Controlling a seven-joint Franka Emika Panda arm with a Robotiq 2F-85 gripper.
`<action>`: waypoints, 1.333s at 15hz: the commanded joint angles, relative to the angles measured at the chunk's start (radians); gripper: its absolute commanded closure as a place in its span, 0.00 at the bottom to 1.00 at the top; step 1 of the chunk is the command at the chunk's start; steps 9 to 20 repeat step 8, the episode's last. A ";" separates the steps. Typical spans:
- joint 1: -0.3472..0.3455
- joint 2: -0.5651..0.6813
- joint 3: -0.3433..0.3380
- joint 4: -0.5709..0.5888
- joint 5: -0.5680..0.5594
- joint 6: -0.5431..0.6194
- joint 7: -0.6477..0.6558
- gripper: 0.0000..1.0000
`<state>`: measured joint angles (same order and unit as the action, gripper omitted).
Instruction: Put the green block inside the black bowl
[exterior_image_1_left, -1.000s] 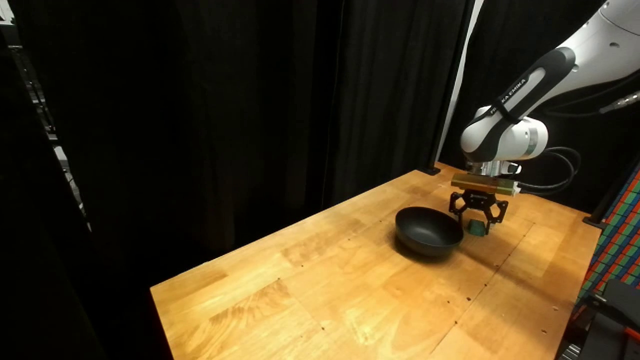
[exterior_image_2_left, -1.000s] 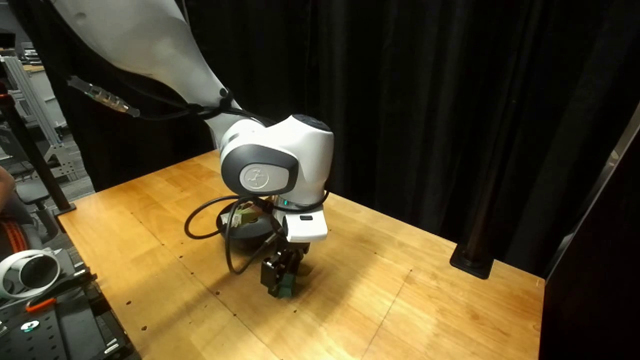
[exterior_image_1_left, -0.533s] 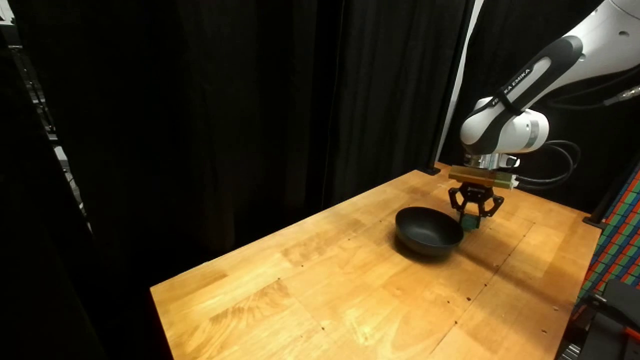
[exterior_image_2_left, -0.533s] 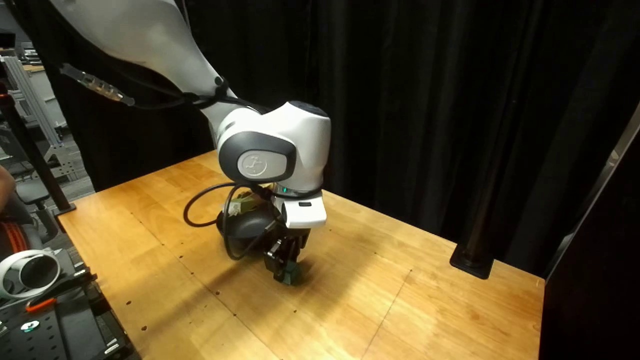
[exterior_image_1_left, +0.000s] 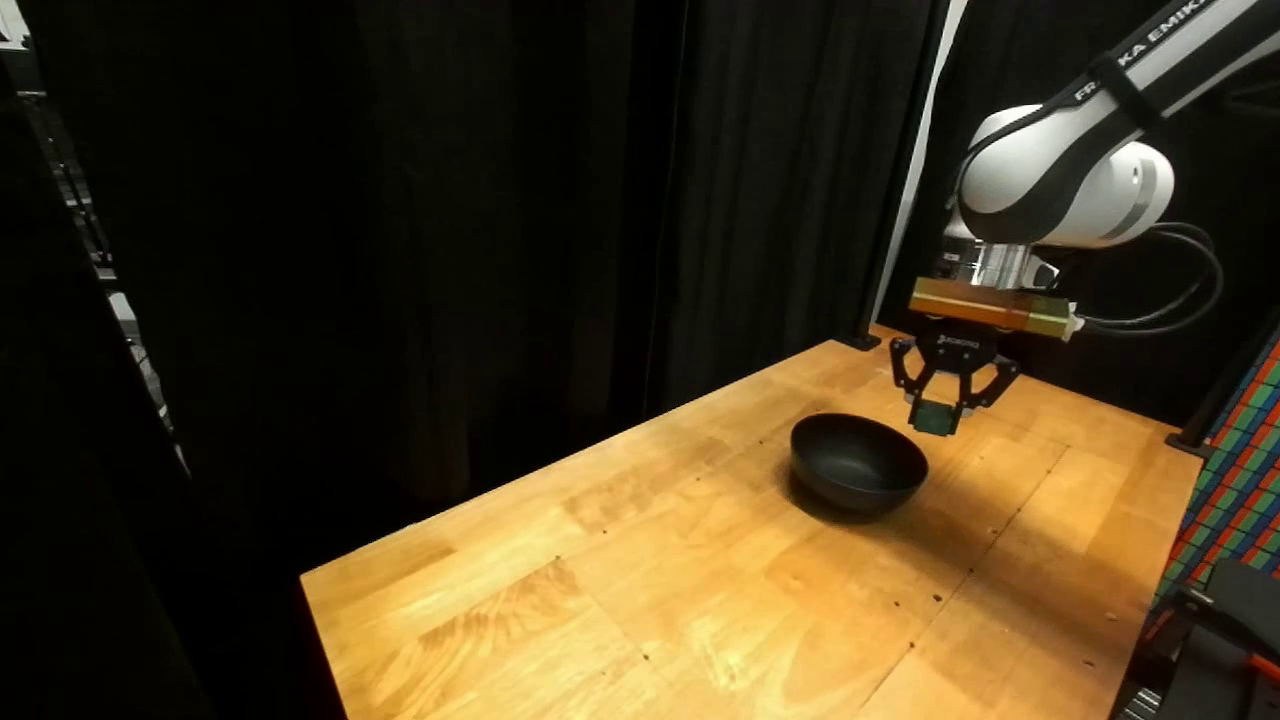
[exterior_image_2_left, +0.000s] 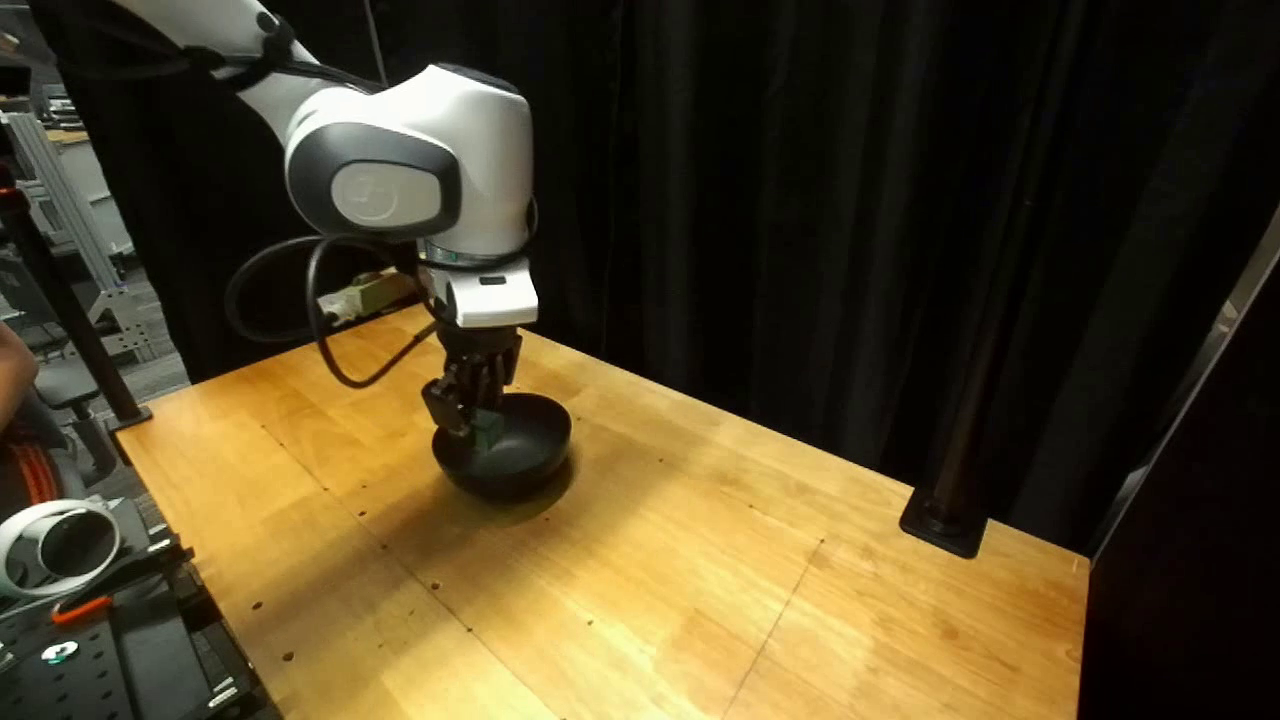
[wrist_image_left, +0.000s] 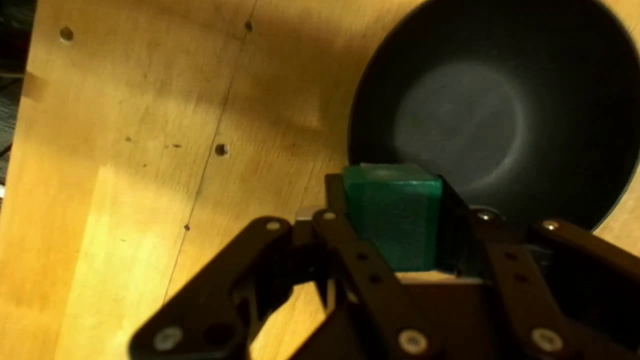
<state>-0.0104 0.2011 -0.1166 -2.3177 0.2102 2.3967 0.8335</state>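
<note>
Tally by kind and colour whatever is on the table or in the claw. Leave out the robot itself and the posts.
Green block: 1, gripped in the claw
Black bowl: 1, standing on the table
Total: 2

The white arm (exterior_image_2_left: 495, 150) has grey panels (exterior_image_2_left: 400, 200), black cables (exterior_image_2_left: 315, 290) and black fingers (wrist_image_left: 372, 277).

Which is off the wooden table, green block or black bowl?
The green block, held up by the gripper; the black bowl rests on the wooden table.
</note>
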 joint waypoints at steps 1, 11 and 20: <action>0.023 -0.104 0.062 -0.093 0.060 0.084 -0.036 0.32; 0.020 -0.213 0.107 -0.127 0.165 0.024 -0.066 0.00; 0.020 -0.213 0.107 -0.127 0.165 0.024 -0.066 0.00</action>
